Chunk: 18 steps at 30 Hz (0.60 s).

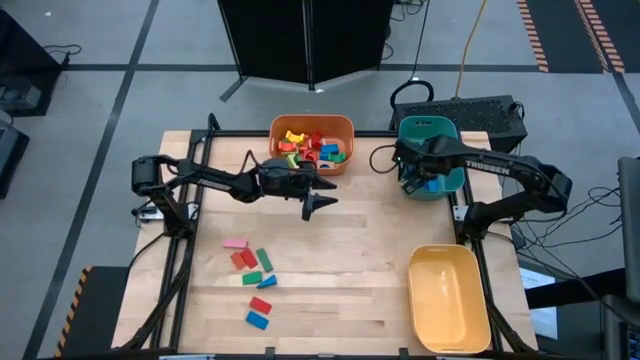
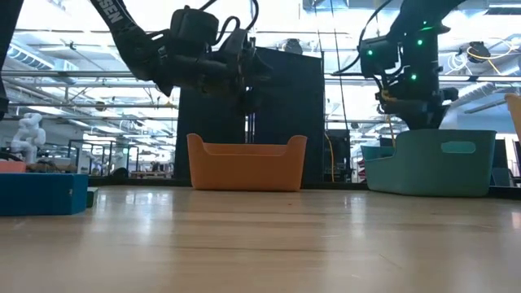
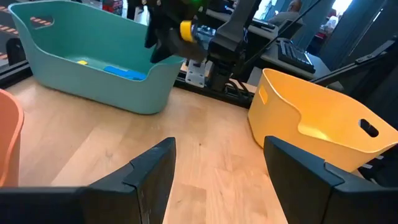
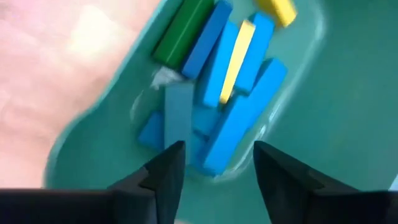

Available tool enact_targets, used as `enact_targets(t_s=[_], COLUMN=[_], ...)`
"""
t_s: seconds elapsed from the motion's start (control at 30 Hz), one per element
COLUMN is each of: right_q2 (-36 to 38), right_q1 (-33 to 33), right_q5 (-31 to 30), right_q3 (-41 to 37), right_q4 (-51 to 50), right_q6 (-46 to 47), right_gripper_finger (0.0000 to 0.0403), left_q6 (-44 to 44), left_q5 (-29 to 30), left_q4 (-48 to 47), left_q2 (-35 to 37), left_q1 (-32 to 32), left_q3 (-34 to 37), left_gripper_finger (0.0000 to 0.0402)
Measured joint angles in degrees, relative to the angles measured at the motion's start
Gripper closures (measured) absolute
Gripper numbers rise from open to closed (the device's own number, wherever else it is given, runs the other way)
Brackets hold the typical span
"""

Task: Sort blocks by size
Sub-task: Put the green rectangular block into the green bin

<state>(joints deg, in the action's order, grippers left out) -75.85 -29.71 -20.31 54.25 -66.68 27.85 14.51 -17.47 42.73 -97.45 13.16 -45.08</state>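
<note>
The right gripper hung over the teal bin, fingers spread and empty; long blue, green and yellow blocks lay below it; the left gripper, spread and empty, hovered before the orange bin; loose blocks lay on the table; the yellow bin sat apart.

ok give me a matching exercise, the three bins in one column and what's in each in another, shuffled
Things:
1. orange bin
2. teal bin
3. yellow bin

What is in it:
A. nothing
B. long blocks, mostly blue, with a green and a yellow one
C. jumble of red, yellow, green and blue blocks

Pairs: 1-C, 2-B, 3-A
</note>
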Motion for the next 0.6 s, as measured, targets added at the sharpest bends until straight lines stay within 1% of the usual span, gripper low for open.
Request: enact_targets(t_s=[0.07, 0.13, 0.27, 0.43, 0.6], right_q2=[0.0, 0.0, 0.0, 0.0, 0.1], right_q1=[0.0, 0.0, 0.7, 5.5, 10.1], right_q5=[2.5, 4.8, 9.8, 10.2, 10.0], right_q3=[1.3, 3.3, 9.1, 15.7, 17.6], right_q4=[-1.8, -3.5, -6.6, -6.7, -2.6], right_q6=[2.5, 5.8, 12.5, 18.7, 19.8], right_gripper_finger=[0.0217, 0.0213, 0.0213, 0.0219, 0.0219], left_q6=[0.1, 0.1, 0.2, 3.1, 3.3], left_q5=[0.2, 1.9, 4.9, 4.5, 4.3], left_q4=[-0.6, -1.6, -1.8, -3.2, -4.9], left_q2=[0.0, 0.0, 0.0, 0.0, 0.0], left_q1=[0.0, 0.0, 0.4, 1.8, 2.1], left_q3=[0.0, 0.0, 0.0, -1.4, -2.6], left_gripper_finger=[0.0159, 0.0159, 0.0159, 0.0159, 0.0159])
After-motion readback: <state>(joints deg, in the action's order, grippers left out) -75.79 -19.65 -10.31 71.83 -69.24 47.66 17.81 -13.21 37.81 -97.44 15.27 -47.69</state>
